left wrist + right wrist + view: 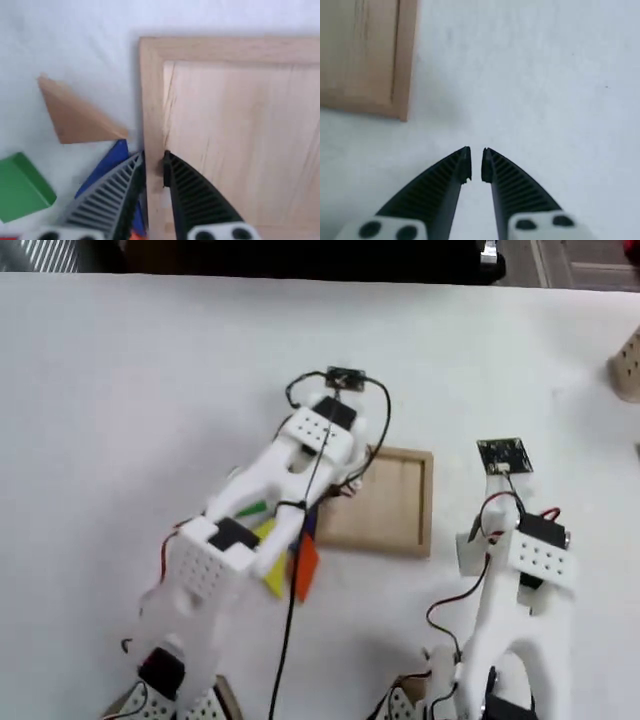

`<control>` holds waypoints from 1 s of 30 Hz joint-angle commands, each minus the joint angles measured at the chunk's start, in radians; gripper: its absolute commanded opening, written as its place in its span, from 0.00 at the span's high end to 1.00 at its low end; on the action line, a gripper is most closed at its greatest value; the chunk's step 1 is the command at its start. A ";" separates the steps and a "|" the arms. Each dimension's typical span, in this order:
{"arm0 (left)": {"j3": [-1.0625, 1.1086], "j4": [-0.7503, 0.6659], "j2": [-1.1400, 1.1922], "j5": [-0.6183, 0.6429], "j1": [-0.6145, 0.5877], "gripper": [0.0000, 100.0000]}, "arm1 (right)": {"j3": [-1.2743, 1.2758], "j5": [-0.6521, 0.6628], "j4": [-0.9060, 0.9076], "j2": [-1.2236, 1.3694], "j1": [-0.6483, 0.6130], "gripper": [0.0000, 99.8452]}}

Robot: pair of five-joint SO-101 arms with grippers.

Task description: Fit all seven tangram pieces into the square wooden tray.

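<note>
The square wooden tray (424, 502) lies mid-table, and the part of its floor I see is bare. My left gripper (154, 159) straddles the tray's rim (150, 100), shut on it with one finger on each side. Beside that rim lie a tan triangle (75, 117), a blue piece (112, 162) and a green piece (22, 185). From above, green (250, 508), yellow (272, 578), orange (306, 565) and blue (309, 521) pieces show partly under the left arm. My right gripper (476, 162) hangs over bare table beside the tray's corner (402, 65), shut on nothing.
The right arm (530, 560) stands to the right of the tray. A tan object (628, 365) sits at the table's far right edge. The white table (120, 390) stretches wide to the left and back.
</note>
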 commanded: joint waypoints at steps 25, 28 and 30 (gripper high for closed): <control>0.333 -0.252 -0.329 0.017 -0.001 0.93 | 0.106 -0.147 -0.219 0.022 -0.177 0.95; 0.334 -0.239 -0.329 0.017 -0.001 0.90 | 0.123 -0.124 -0.223 0.015 -0.177 0.95; 0.339 -0.226 -0.329 0.020 -0.001 0.81 | 0.126 -0.118 -0.223 0.015 -0.177 0.95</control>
